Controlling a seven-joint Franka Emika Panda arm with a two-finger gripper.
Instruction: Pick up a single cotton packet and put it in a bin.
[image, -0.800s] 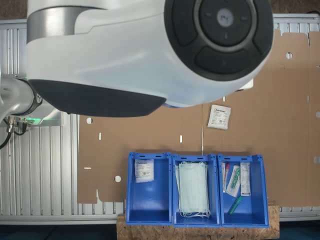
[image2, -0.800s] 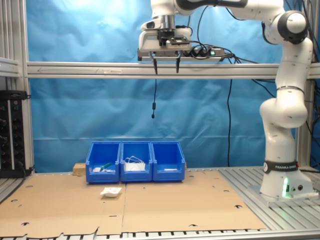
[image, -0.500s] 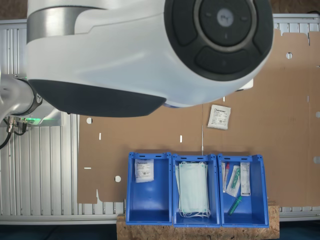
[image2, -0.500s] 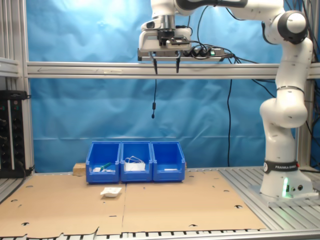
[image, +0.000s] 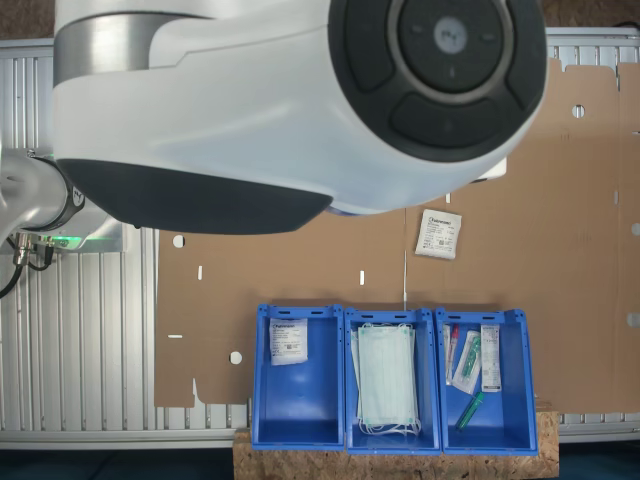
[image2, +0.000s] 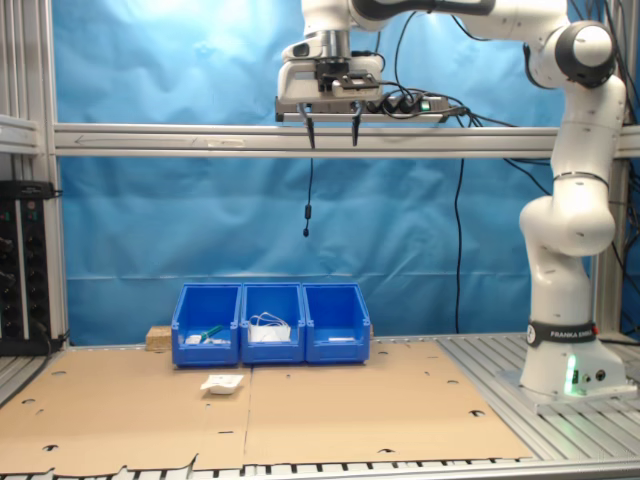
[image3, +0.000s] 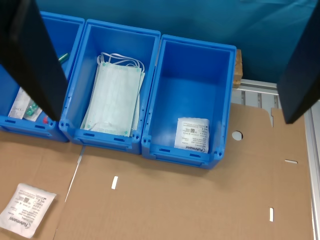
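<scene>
3 blue bins sit joined in a row at the edge of the cardboard sheet (image: 300, 270) in the first exterior view: the bin (image: 298, 376) at the first exterior view's left holds 1 white packet (image: 288, 340), the middle bin (image: 391, 378) holds pale-green masks (image: 386, 379), and the third bin (image: 483, 380) holds tubes and a long narrow packet. The cotton packet (image: 439, 233) lies flat on the cardboard, apart from the bins, just beyond the third one; the arm's body covers the upper part of the picture. In the second exterior view the gripper (image2: 331, 135) hangs high above the table, level with the cross rail, its 2 fingers (image2: 310, 133) apart with nothing between them; the cotton packet (image2: 222, 382) lies far below on the cardboard, just in front of the bins and well apart from the fingers. In the wrist view the 2 dark fingers (image3: 32, 55) frame the scene, spread wide and empty; the cotton packet (image3: 26, 209) lies on the cardboard in front of the bins, near the finger on its side, and the bin (image3: 192, 100) with its packet (image3: 192, 134) lies between the fingers.
</scene>
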